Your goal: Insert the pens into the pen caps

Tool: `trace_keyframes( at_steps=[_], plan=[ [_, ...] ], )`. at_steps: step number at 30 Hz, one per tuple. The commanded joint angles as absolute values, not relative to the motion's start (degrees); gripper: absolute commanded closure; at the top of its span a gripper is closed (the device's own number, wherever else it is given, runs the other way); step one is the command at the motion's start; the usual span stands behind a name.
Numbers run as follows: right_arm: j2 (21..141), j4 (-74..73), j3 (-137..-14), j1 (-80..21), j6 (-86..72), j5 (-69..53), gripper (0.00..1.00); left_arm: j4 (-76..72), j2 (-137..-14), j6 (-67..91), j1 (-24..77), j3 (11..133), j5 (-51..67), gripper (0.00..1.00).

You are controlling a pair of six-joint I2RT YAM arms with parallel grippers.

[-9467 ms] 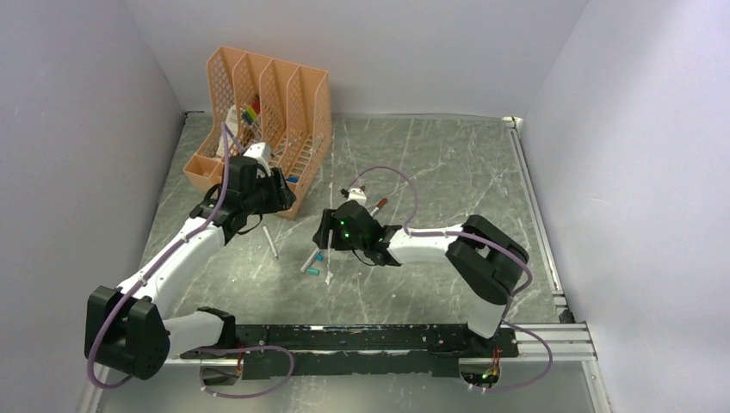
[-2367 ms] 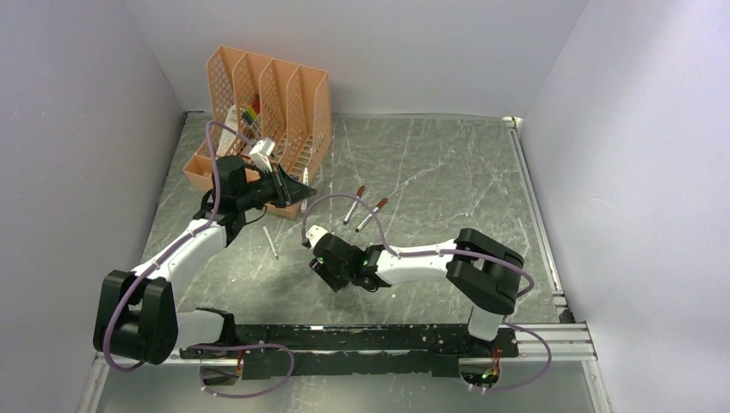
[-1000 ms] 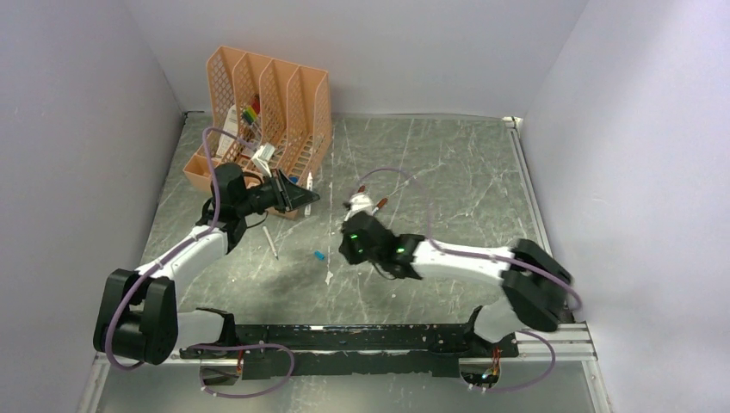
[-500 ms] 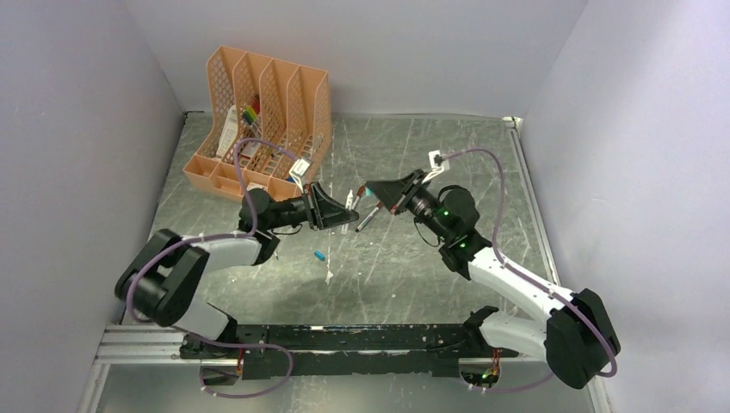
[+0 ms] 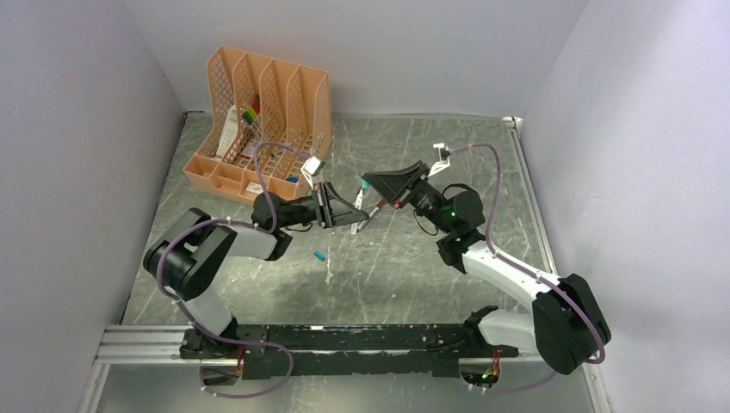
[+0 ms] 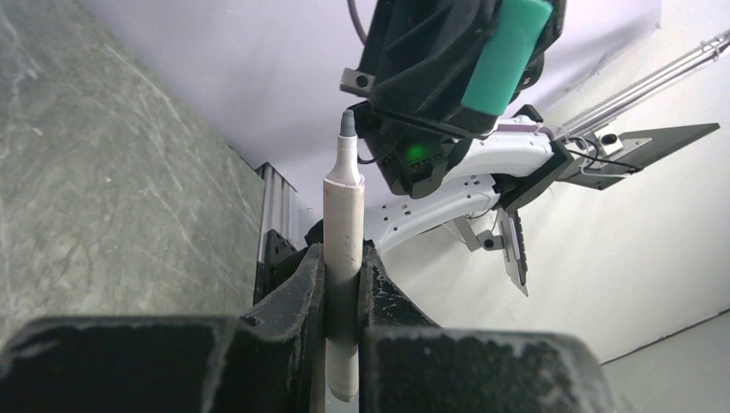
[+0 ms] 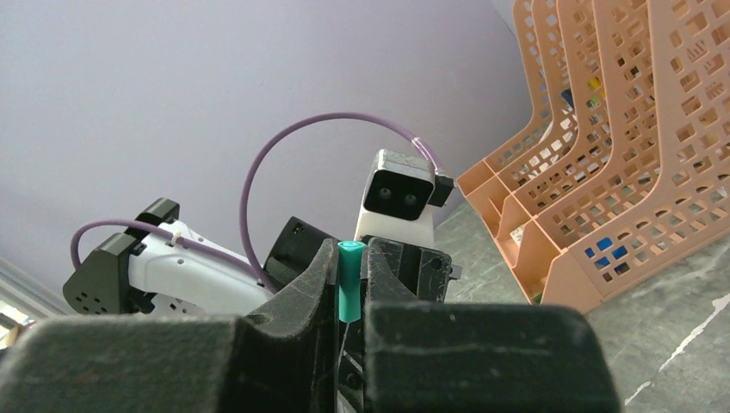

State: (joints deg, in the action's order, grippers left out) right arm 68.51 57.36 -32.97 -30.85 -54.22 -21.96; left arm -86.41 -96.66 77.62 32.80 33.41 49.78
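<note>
L pincer [image 6: 343,258] is clamped on a white-grey pen [image 6: 343,215], its grey tip sticking out toward the R arm. R pincer [image 7: 349,258] is closed tight on a teal cap [image 7: 349,288], w/ the cap's end poking out past the fingers. In the top view both meet above mid-table [image 5: 430,275], pen tip and cap near but seemingly apart, though that angle's poor. A loose cap [image 5: 319,255] lies on the table nearby, and the orange file rack [image 5: 267,103] sits at the far-left corner.

Pen [image 6: 343,225] looks matt plastic, cap [image 7: 349,291] smooth plastic, table [image 5: 387,275] marbled.
</note>
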Motion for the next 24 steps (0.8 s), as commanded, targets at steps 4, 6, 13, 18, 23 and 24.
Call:
trace_keyframes(
  at_steps=[4,6,13,18,23,24],
  plan=[
    [68.52,58.77,-33.84,-30.67,-52.78,-22.48,1.00,-103.53,-96.81,78.94,34.86,36.73,50.84,0.93],
    [68.34,58.06,-33.79,-30.63,-52.37,-22.17,1.00,-103.54,-96.14,78.76,34.93,36.74,50.72,0.93],
    [68.42,58.30,-33.13,-30.67,-52.11,-22.13,1.00,-103.49,-95.09,79.14,35.22,37.02,51.03,0.93],
    [68.83,58.61,-32.75,-30.65,-52.12,-22.30,1.00,-103.53,-94.90,79.45,35.50,37.73,51.14,0.93],
    [68.99,58.25,-32.43,-30.63,-51.67,-22.06,1.00,-103.54,-93.95,79.63,35.89,38.23,51.46,0.93],
    [69.07,58.42,-32.35,-30.66,-51.62,-22.04,1.00,-103.49,-93.70,79.56,35.92,38.16,51.40,0.93]
  ],
)
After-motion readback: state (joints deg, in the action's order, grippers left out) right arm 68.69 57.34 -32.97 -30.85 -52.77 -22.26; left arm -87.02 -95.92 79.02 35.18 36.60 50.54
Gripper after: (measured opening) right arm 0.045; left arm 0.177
